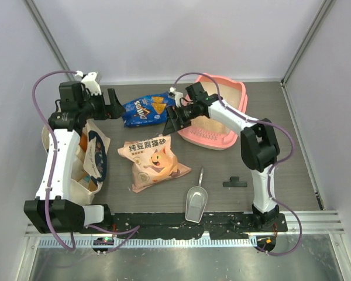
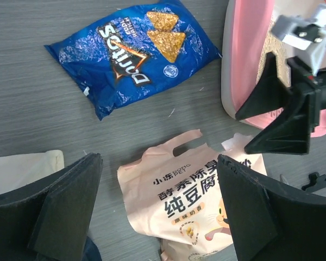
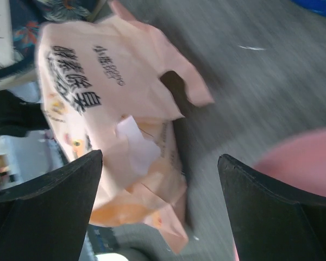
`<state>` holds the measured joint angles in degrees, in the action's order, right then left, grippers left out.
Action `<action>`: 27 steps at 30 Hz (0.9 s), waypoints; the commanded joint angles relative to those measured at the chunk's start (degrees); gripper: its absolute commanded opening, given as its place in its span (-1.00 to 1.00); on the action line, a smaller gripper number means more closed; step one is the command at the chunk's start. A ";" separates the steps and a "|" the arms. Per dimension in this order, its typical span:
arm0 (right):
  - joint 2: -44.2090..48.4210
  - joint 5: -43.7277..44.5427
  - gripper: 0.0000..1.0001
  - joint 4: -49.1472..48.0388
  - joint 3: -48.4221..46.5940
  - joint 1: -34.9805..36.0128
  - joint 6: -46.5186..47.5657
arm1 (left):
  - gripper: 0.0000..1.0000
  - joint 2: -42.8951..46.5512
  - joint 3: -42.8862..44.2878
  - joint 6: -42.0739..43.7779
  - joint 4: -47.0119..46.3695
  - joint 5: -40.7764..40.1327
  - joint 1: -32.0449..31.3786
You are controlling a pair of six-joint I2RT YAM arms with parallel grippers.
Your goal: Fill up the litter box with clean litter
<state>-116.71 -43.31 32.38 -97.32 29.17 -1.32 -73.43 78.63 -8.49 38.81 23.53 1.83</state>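
The pink litter box (image 1: 213, 139) stands at the back right of the table, and pale beige clean litter (image 1: 223, 91) shows inside its far end. The pinkish litter bag with the orange cat (image 1: 153, 160) lies flat in the middle. My right gripper (image 1: 174, 122) hangs open beside the box's left wall, above the bag's top edge, holding nothing. In the right wrist view the gripper (image 3: 160, 209) is over the bag (image 3: 111, 119), with the box rim (image 3: 307, 157) at the right. My left gripper (image 1: 115, 105) is open at the back left, empty (image 2: 157, 215), looking down on the bag (image 2: 187, 198).
A blue Doritos bag (image 1: 145, 109) lies between the two grippers. A cream tote bag (image 1: 86, 157) sits at the left under the left arm. A clear scoop (image 1: 196, 202) and a small black clip (image 1: 234, 182) lie near the front edge.
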 commanded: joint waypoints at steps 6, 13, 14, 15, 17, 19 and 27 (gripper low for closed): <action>-8.36 -9.33 0.79 -0.74 -9.03 1.50 -12.56 | 0.82 1.18 6.01 1.29 -0.31 -1.56 -0.16; -8.19 -14.43 0.72 0.05 -8.59 2.47 -11.17 | 0.82 0.83 6.27 1.72 -0.05 -1.47 -0.16; -7.32 -14.35 0.72 0.83 -8.33 2.47 -10.81 | 0.82 0.74 6.18 1.64 0.04 -1.29 -0.16; -6.79 -14.26 0.73 1.28 -8.24 2.47 -10.28 | 0.82 0.74 6.10 1.72 0.04 -1.12 -0.16; -5.82 -14.35 0.72 2.77 -7.98 2.56 -8.79 | 0.82 0.48 5.92 1.90 0.04 -0.33 -0.16; -5.38 -14.61 0.60 2.86 -7.71 2.82 -7.91 | 0.82 -0.39 5.66 2.07 -0.05 0.90 -0.24; -1.70 -16.55 -0.27 2.86 -10.26 4.23 -1.32 | 0.73 -5.23 9.25 -2.50 -4.97 5.21 -3.93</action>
<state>-125.34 -58.37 35.20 -104.53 32.73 -7.16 -76.05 83.48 -9.23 38.06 25.30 0.86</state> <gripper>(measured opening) 0.467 0.869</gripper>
